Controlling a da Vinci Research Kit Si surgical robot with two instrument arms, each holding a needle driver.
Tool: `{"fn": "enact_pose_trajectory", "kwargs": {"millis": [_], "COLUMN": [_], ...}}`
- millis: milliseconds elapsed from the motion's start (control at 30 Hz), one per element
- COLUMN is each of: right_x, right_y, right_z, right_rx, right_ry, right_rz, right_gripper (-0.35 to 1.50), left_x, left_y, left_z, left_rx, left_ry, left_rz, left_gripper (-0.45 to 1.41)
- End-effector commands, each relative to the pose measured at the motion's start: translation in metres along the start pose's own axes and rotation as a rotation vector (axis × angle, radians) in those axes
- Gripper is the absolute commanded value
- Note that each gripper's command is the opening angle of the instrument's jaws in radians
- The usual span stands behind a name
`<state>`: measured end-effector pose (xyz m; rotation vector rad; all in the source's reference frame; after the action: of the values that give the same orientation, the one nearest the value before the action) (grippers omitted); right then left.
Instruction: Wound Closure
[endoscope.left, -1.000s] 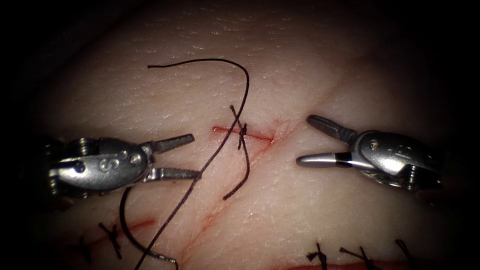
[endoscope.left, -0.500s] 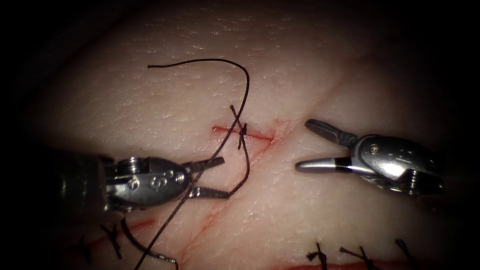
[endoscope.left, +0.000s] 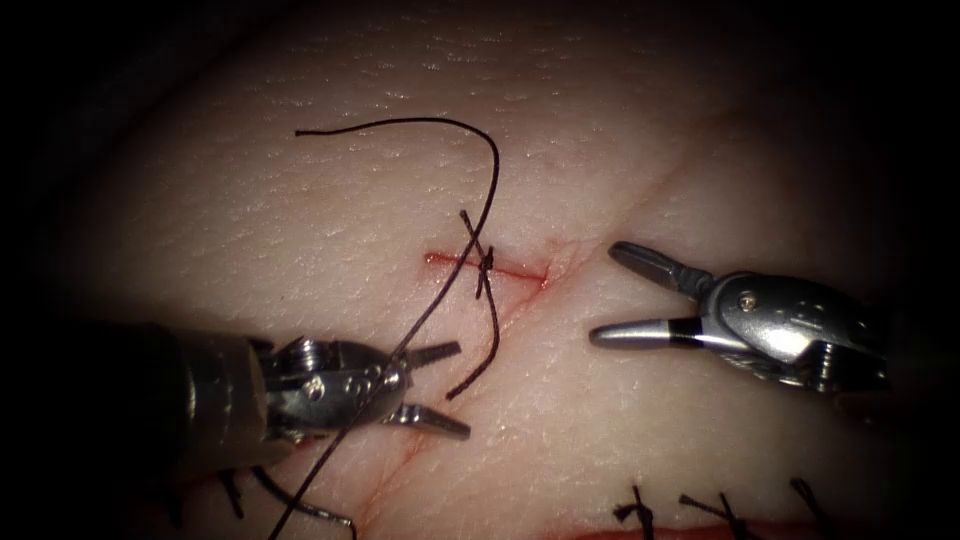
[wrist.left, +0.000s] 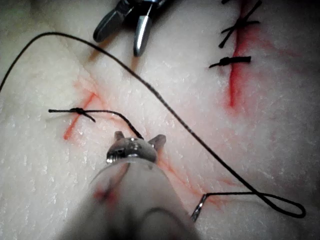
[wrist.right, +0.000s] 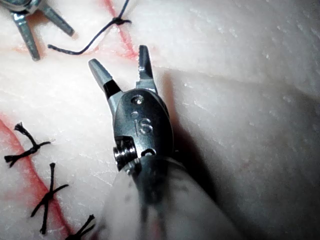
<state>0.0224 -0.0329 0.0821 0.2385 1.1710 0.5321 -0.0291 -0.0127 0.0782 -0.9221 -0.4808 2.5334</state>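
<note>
Tissue (endoscope.left: 620, 440) carries a short red cut (endoscope.left: 487, 267) with 1 knot (endoscope.left: 484, 262) tied across it. The left tool (endoscope.left: 440, 385) sits low and left of the cut, jaws spread wide and holding nothing, the short thread tail (endoscope.left: 488, 340) ending just beside them. The long thread (endoscope.left: 440, 125) arcs above the cut and runs down across that tool toward the needle (wrist.left: 198, 208), which lies free on the tissue below the tool. The right tool (endoscope.left: 625, 292), right of the cut, is also parted and empty. Finished stitches (endoscope.left: 720, 508) lie along the lower edge.
</note>
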Motion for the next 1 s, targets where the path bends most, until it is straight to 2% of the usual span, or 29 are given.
{"fn": "enact_pose_trajectory", "kwargs": {"millis": [33, 267, 567, 667, 767, 900, 1000], "right_x": [-0.0006, -0.0005, -0.0005, -0.0005, -0.0006, -0.0006, 0.0000], "right_y": [-0.0006, -0.0009, -0.0011, -0.0012, -0.0016, -0.0030, -0.0035], "right_z": [0.0010, 0.0014, 0.0014, 0.0014, 0.0015, 0.0025, 0.0034], "right_rx": [0.003, 0.001, 0.002, 0.003, 0.033, 0.100, 0.101], "right_ry": [-0.001, -0.004, -0.003, -0.003, -0.013, -0.063, -0.054], "right_rz": [0.001, 0.002, 0.002, 0.002, -0.014, -0.113, -0.226], "right_gripper": [1.36, 1.36, 1.36, 1.36, 1.28, 1.26, 1.30], "left_x": [-0.0002, -0.0006, -0.0008, -0.0010, -0.0010, -0.0004, 0.0002], "left_y": [0.0001, 0.0001, -0.0008, -0.0014, -0.0018, -0.0021, -0.0022], "left_z": [0.0009, 0.0018, 0.0017, 0.0013, 0.0006, -0.0008, -0.0018], "left_rx": [-0.002, -0.014, -0.020, -0.015, -0.006, 0.006, 0.011], "left_ry": [-0.006, -0.010, -0.021, -0.027, -0.031, -0.030, -0.015], "left_rz": [-0.004, 0.011, 0.022, 0.022, 0.018, 0.012, 0.003], "left_gripper": [0.53, 0.16, -0.45, -0.45, -0.45, -0.45, -0.45]}}
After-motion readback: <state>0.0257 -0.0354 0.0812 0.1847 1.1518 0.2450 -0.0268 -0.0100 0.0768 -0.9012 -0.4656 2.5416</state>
